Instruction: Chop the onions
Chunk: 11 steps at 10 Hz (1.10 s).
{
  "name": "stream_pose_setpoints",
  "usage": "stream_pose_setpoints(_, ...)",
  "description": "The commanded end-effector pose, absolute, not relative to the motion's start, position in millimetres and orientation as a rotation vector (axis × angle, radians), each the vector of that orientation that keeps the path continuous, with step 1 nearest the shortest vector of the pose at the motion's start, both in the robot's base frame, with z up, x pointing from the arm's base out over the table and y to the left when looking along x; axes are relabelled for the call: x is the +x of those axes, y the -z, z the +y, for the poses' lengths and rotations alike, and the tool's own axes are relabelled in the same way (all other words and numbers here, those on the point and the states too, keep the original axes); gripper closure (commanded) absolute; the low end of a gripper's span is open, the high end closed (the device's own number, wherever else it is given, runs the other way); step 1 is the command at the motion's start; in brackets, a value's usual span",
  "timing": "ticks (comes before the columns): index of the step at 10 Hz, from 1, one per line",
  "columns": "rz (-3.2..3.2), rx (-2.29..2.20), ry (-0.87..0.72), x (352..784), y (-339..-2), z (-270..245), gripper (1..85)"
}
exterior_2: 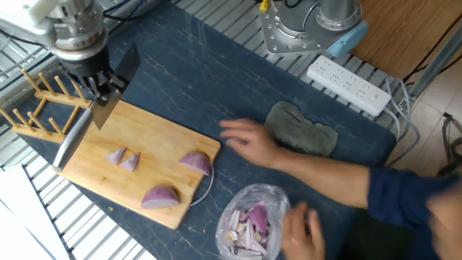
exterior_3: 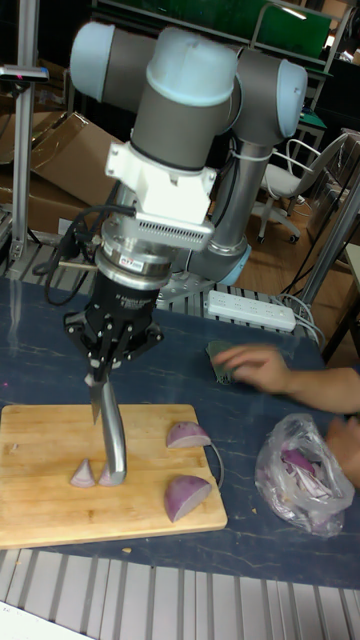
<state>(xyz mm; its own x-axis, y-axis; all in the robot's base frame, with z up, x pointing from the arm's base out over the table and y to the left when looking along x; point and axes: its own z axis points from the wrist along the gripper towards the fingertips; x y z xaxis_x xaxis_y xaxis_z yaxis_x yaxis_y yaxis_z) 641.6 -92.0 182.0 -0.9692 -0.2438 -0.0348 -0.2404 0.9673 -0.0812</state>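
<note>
Several onion pieces lie on the wooden cutting board (exterior_2: 94, 144). Two small wedges (exterior_2: 123, 158) sit side by side near its middle, also visible in the tall fixed view (exterior_3: 82, 472). A larger wedge (exterior_2: 195, 162) rests at the board's right edge, and another large wedge (exterior_2: 160, 196) sits near the front edge (exterior_3: 188, 495). My gripper (exterior_2: 101, 88) hangs over the board's far left corner, shut on a knife (exterior_2: 74, 133). The knife's blade (exterior_3: 112, 435) is held well above the board.
A person's hands (exterior_2: 249, 141) hover right of the board over the dark mat. One hand touches the clear bag of onion scraps (exterior_2: 253, 220). A grey cloth (exterior_2: 303, 130), a power strip (exterior_2: 350, 79) and a wooden rack (exterior_2: 29, 108) surround the board.
</note>
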Motion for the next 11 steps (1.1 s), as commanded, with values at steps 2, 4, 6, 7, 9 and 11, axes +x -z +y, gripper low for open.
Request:
stream_pose_setpoints(2,3.013,-0.308,0.077,681.2,-151.8,-84.1,84.7)
stream_pose_setpoints(4,3.0,-0.286,0.075,690.1,-142.9,-83.8,84.7)
stream_pose_setpoints(6,2.998,-0.259,0.057,692.3,-138.2,-83.7,84.7)
stream_pose_setpoints(7,3.003,-0.234,0.028,692.4,-134.4,-78.9,84.7)
stream_pose_setpoints(9,3.027,-0.171,-0.05,688.1,-129.9,-65.5,84.7)
stream_pose_setpoints(11,3.068,-0.129,-0.075,678.5,-124.4,-62.3,84.7)
